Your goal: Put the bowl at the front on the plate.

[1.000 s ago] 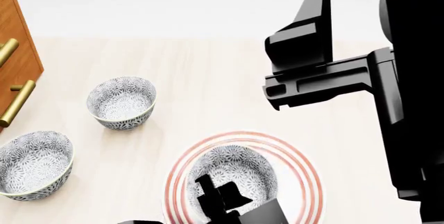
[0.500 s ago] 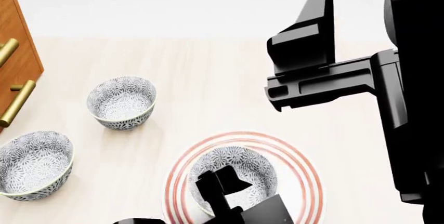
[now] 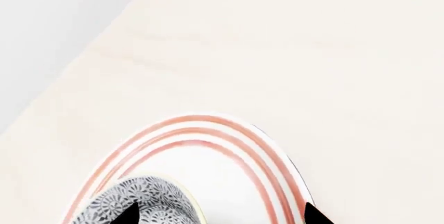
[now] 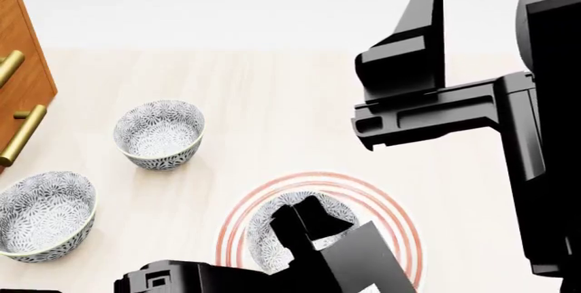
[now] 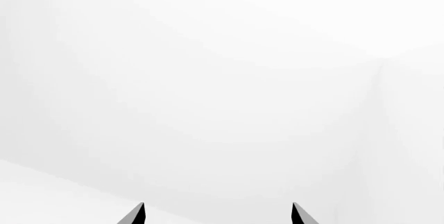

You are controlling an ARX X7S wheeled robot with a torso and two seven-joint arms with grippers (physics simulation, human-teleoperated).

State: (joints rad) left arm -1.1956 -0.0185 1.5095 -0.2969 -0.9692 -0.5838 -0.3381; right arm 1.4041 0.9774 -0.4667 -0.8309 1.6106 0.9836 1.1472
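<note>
I am holding my left gripper (image 4: 304, 219) directly above the small grey-blue floral bowl (image 4: 272, 235), fingertips spread apart. The bowl is sitting inside the large red-ringed white plate (image 4: 399, 228); my right gripper (image 5: 216, 214), also apart, is idling well away.

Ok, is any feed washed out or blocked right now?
Right wrist view: nearly blank white, only the right pincer tips showing. Head view: black arms cover much of the bowl and plate. Left wrist view: clear, evenly lit.
</note>
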